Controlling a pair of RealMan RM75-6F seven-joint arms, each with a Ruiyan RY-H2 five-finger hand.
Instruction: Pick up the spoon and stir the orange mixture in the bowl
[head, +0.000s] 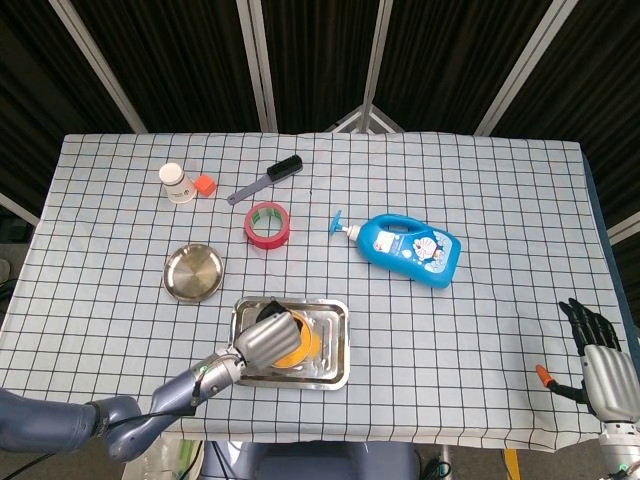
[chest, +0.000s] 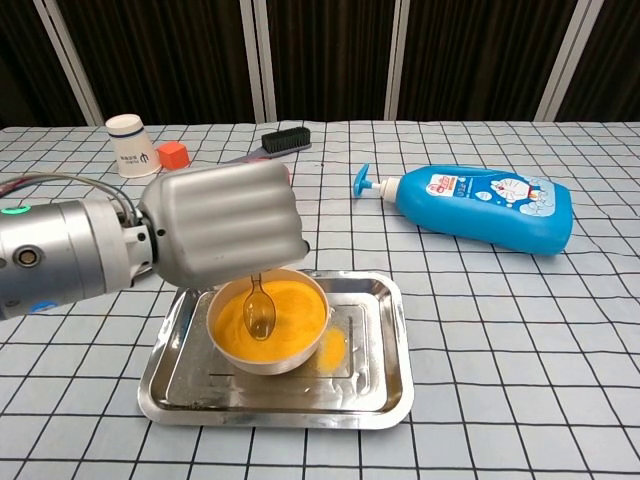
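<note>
My left hand (chest: 222, 225) (head: 268, 340) hovers over the white bowl (chest: 302, 353) of orange mixture (chest: 295, 315) and grips the spoon (chest: 260, 312), whose handle is hidden under the fingers. The spoon's bowl hangs down and dips into the mixture near its middle. The bowl (head: 309, 346) stands in a steel tray (chest: 385, 375) (head: 335, 370); some orange mixture (chest: 332, 347) is spilled on the tray to its right. My right hand (head: 600, 365) rests at the table's near right corner, away from the tray, its fingers apart and holding nothing.
A blue soap bottle (chest: 480, 208) lies right of the tray. Farther back are a red tape roll (head: 267, 223), a black brush (head: 265, 179), a paper cup (head: 177, 183) beside an orange block (head: 205, 184), and a round steel dish (head: 193, 272).
</note>
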